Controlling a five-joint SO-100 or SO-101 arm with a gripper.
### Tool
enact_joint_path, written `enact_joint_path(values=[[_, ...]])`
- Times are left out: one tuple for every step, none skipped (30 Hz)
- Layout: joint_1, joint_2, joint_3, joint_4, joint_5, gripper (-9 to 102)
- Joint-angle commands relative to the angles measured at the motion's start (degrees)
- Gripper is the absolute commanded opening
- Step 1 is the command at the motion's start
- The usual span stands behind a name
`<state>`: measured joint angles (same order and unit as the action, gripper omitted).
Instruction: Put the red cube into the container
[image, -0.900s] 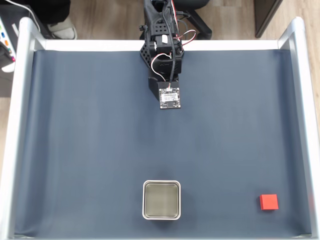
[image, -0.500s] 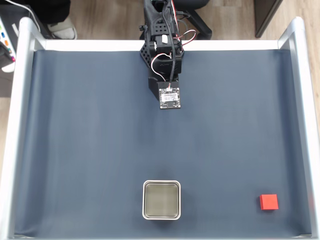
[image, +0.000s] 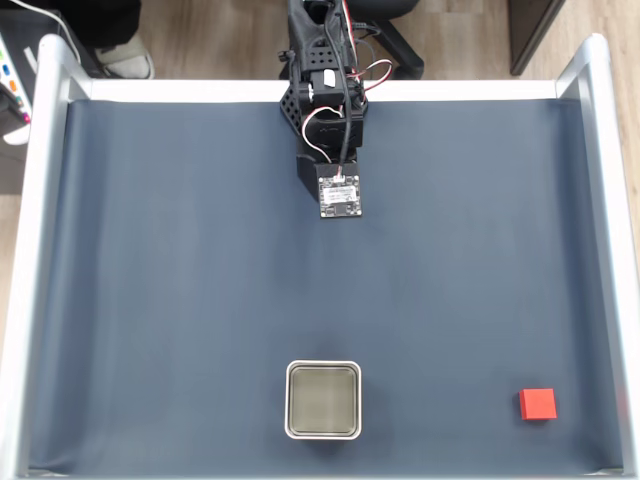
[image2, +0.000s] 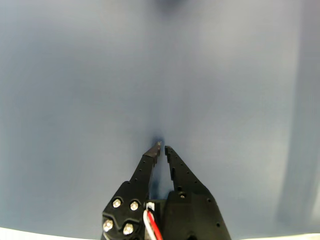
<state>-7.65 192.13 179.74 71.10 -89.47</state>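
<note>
Comparing with earlier, nothing has moved: the arm (image: 328, 120) stays folded, gripper (image2: 162, 146) nearly closed and empty over the mat (image: 180, 280). Cube (image: 538, 404) sits well right of the tin (image: 323, 400), nothing between.
</note>
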Motion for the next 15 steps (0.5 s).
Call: enact_joint_path(values=[[0.53,0.18,-0.35,-4.92,1.05,0],[0.53,0.09,-0.35,-6.77,1.23,0],[0.53,0.00,-0.44,-9.14,1.23,0],[0.53,-0.35,-0.44,-11.51,1.32,0],[0.53,-0.97,-0.44,-14.33,1.32,0],[0.53,-2.02,-0.53,-17.67,1.32,0],[0.44,-3.52,-0.79,-21.36,1.23,0],[0.18,-5.36,-1.41,-24.87,1.32,0],[-0.26,-7.65,-2.64,-28.12,1.76,0],[-0.97,-10.28,-4.48,-30.76,2.46,0],[-2.11,-13.10,-6.86,-32.70,3.60,0],[-3.25,-15.38,-9.40,-33.84,4.66,0],[-4.75,-17.40,-11.87,-34.28,5.01,0],[-6.15,-19.25,-14.24,-34.37,5.19,0],[-7.73,-21.27,-16.61,-34.37,5.19,0]])
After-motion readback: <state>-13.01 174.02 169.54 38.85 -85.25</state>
